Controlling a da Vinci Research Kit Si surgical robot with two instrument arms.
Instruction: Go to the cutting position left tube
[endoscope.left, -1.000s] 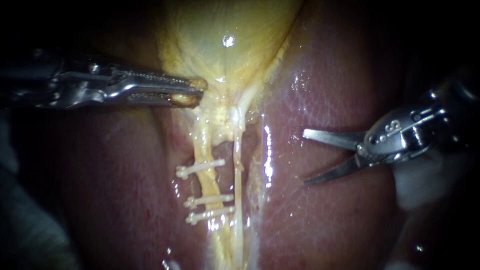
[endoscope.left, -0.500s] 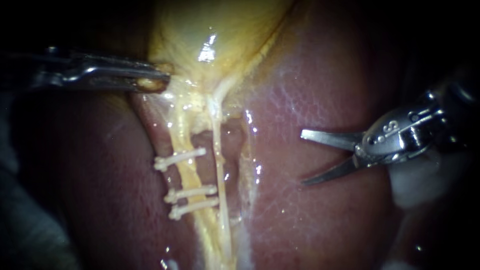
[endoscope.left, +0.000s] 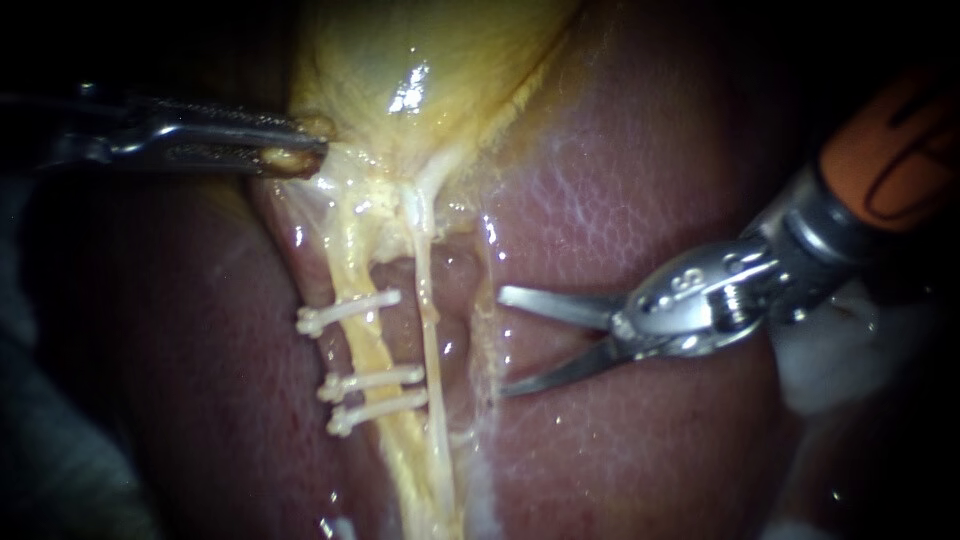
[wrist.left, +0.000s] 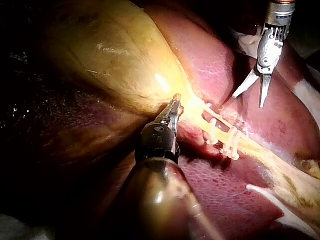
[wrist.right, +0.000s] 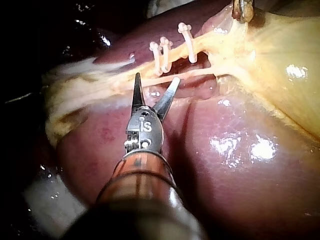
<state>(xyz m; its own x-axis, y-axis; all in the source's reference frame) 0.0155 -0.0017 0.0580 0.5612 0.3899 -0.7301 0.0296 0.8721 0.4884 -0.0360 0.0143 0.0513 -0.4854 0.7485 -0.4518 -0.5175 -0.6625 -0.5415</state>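
Note:
The yellow left tube (endoscope.left: 366, 345) carries three white clips (endoscope.left: 348, 311), one upper and two lower, with a bare stretch between them. Beside it runs the thin pale right tube (endoscope.left: 428, 330). My left instrument (endoscope.left: 300, 146) is shut on the gallbladder (endoscope.left: 430, 60) at its neck, holding it off to the left; the same grip shows in the left wrist view (wrist.left: 173, 107). My right instrument (endoscope.left: 503, 343) has two thin blades standing open, just right of the right tube at the level of the clips. In its wrist view the blades (wrist.right: 155, 85) lie just short of the tubes, clips (wrist.right: 165, 56) beyond.
The liver (endoscope.left: 640, 170) lies all around the tubes, wet and glistening. White gauze (endoscope.left: 835, 365) sits under the right instrument's shaft at the right edge. Pale loose membrane (endoscope.left: 488, 300) hangs between the right tube and the blades.
My right instrument has moved left, its open blades now close to the right tube. The left instrument pulled the gallbladder neck leftward a second ago and now holds still.

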